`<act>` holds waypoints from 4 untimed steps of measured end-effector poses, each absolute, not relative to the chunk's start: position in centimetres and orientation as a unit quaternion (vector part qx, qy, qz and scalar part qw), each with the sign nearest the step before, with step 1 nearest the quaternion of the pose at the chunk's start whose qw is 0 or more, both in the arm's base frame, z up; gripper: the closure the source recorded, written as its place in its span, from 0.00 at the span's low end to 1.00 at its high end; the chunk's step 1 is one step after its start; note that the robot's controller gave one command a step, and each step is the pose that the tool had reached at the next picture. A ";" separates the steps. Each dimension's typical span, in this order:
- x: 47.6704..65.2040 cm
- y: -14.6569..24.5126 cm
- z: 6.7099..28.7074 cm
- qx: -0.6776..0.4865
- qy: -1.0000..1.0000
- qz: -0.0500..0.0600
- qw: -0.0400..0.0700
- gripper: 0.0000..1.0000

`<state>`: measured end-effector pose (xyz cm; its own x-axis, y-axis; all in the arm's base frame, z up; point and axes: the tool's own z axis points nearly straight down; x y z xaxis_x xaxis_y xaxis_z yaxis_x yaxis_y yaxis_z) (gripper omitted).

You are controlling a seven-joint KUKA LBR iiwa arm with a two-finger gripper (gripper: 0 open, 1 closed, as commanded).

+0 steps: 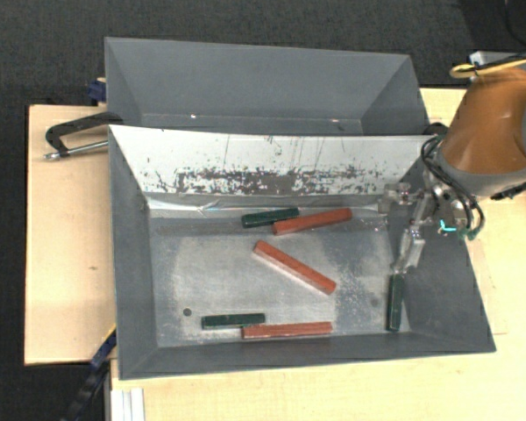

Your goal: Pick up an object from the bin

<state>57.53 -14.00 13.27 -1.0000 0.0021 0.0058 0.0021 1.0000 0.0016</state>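
Currently gripper point(411, 251) hangs over dark green bar point(393, 305) beside right wall point(447, 301); jaws' state we cannot tell; we fear wall contact skewing the grasp.

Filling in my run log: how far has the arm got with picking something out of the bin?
Nothing looks lifted yet: red sticks and green sticks lie across the bin floor. In hand: the gripper is low at the right side, just above a dark green stick by the right wall; a grip cannot be confirmed. Left: grasping and lifting it out.
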 end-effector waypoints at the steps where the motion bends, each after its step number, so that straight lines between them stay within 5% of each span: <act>1: 57.7 -14.0 13.7 0.000 -1.000 0.000 -0.001 0.00; 2: 56.4 -8.6 10.4 0.014 -1.000 0.000 -0.002 0.00; 3: 58.5 -5.5 8.0 0.000 -1.000 -0.001 -0.003 0.00; 4: 50.7 -5.5 7.1 -0.058 -0.998 0.000 0.000 1.00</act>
